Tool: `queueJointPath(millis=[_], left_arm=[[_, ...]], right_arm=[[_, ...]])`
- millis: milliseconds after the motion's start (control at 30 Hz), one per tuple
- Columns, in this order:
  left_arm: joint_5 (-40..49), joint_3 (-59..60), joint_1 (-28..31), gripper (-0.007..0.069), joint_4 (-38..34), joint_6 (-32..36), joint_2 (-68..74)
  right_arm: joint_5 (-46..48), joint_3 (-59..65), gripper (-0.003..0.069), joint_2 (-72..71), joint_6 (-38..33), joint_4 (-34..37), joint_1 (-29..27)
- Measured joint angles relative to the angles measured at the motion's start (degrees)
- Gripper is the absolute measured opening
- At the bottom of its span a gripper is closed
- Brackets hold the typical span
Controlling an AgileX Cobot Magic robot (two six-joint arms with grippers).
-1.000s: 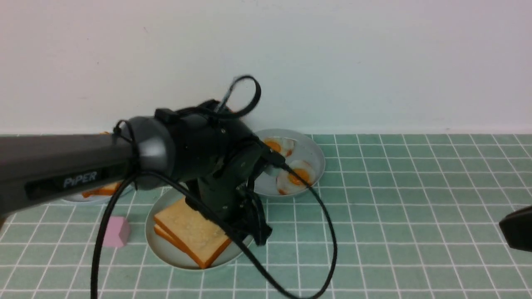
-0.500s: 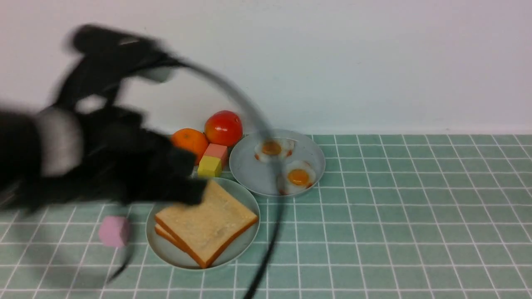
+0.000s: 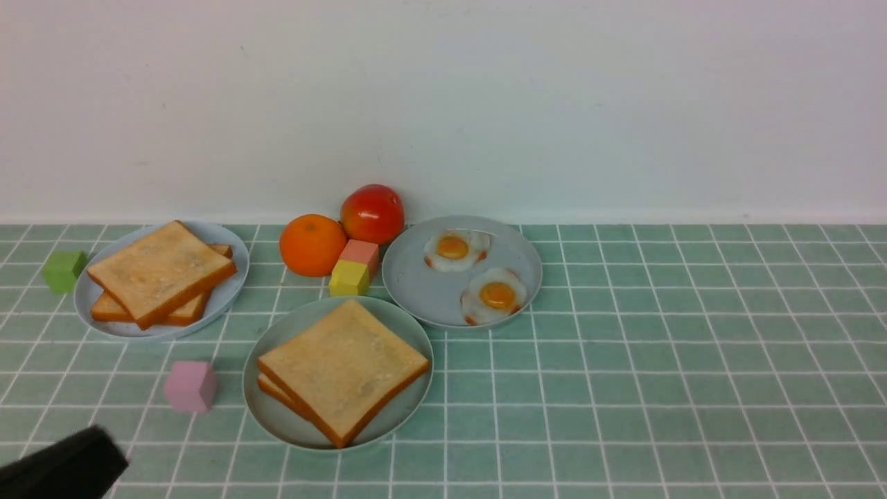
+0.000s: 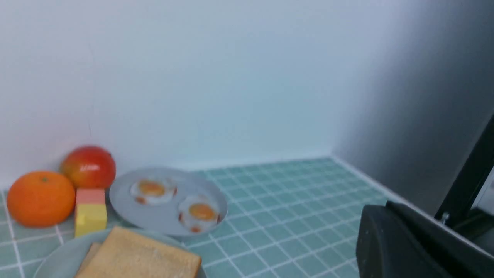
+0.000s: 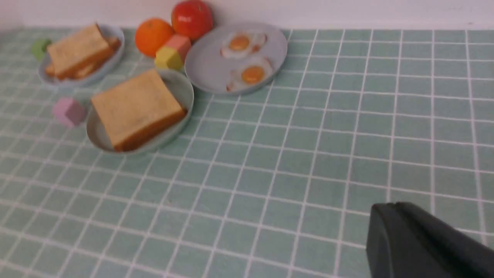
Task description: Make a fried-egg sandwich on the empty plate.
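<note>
Two toast slices (image 3: 343, 367) sit stacked on the mint plate (image 3: 277, 423), near centre of the tiled table (image 3: 658, 388). The top slice is skewed, so the lower one's corner peeks out at the left. No egg shows between them, and whether one lies hidden there cannot be told. Two eggs (image 3: 493, 296) lie on the grey plate (image 3: 423, 291) just beyond, to the right. Only a dark edge of the left gripper (image 4: 405, 247) and of the right gripper (image 5: 420, 239) shows, both apart from the food. Open or closed cannot be told for either. The risk, as I judge it: if no egg is inside, the sandwich stands unfinished. Lifting the top slice could then drag the lower one or nudge the mint plate into its neighbour. The skewed top slice might also slide if bumped.
</note>
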Motion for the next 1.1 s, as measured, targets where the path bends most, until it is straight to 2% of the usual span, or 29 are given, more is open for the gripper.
queueJointPath(millis=[133,200,233,300,333,367,500,767,833,1000,1100], left_arm=[[0.7,3.1,0.0,-0.0013,0.0,0.0,-5.6],[1.9,5.3,0.0,-0.0013,0.0,0.0,-6.5],[2.1,5.5,0.0,-0.0013,0.0,0.0,-6.5],[3.5,6.9,0.0,-0.0013,0.0,0.0,-6.5],[3.6,7.0,0.0,-0.0013,0.0,0.0,-6.5],[4.4,7.7,0.0,-0.0013,0.0,0.0,-6.5],[6.1,8.9,0.0,-0.0013,0.0,0.0,-6.5],[9.3,9.0,0.0,-0.0013,0.0,0.0,-6.5],[9.5,9.1,0.0,-0.0013,0.0,0.0,-6.5],[9.7,9.2,0.0,-0.0013,-0.1,0.0,-6.5],[9.7,9.2,0.0,-0.0011,-0.1,0.0,-6.5]], right_arm=[[-10.6,6.7,0.0000,-0.1,2.0,-0.4,0.0],[-22.3,11.9,0.0004,0.0,2.4,-1.8,0.0],[-23.2,12.3,0.0005,0.0,2.4,-1.8,0.0],[-34.2,16.6,0.0014,0.0,2.5,-2.5,0.0],[-34.2,16.9,0.0014,0.0,2.5,-2.6,0.0],[-40.5,19.8,0.0018,0.0,2.5,-2.8,0.0],[-47.6,24.2,0.0022,0.0,2.5,-2.8,0.0],[-48.3,30.5,0.0025,-0.8,2.5,-3.4,-1.1],[-47.3,32.4,0.0004,-2.8,2.5,-3.7,-4.5],[-44.7,39.2,-0.0014,-11.6,2.4,-4.1,-17.9],[-40.9,39.7,-0.0014,-13.9,2.4,-4.1,-22.0]])
